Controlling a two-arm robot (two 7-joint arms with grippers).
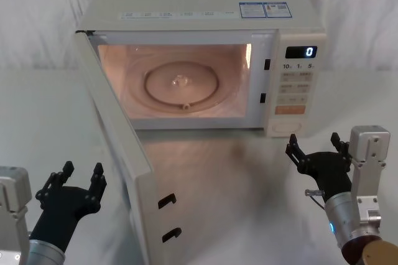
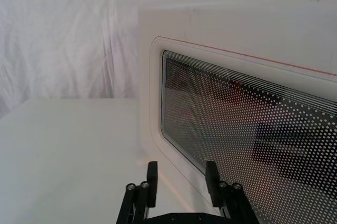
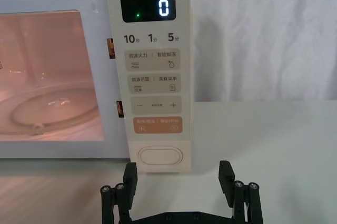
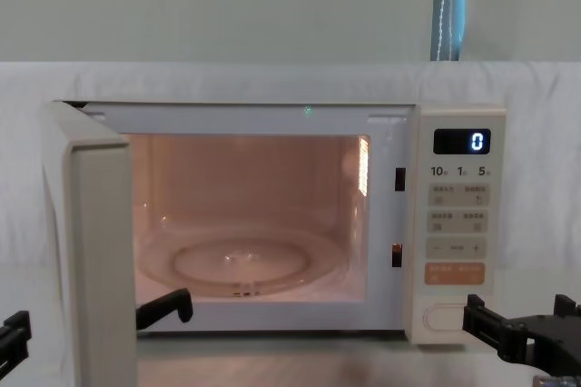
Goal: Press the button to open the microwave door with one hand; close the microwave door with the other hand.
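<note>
White table (image 1: 261,172) | microwave (image 1: 205,4) centre, door (image 1: 118,147) ajar, glass turntable (image 1: 185,84) inside | left gripper (image 1: 71,181) lower left, wide | right gripper (image 1: 316,150) lower right, wide, below button (image 1: 284,125).

On the microwave (image 3: 150,71), the black display (image 3: 148,8) at the top of the control panel shows a blue-white "0" with a small green dot to its left. Just below it stand three time marks, "10", "1" and "5", each followed by a small Chinese character. Under these come two beige keys with Chinese labels and small icons, too fine to read surely, then a key marked "−" and "+". The orange key (image 3: 157,124) carries Chinese writing as well. The oval button (image 3: 160,156) beneath is unmarked. A blue-and-white sticker (image 1: 265,9) lies on the oven's top, its print too small to read.
</note>
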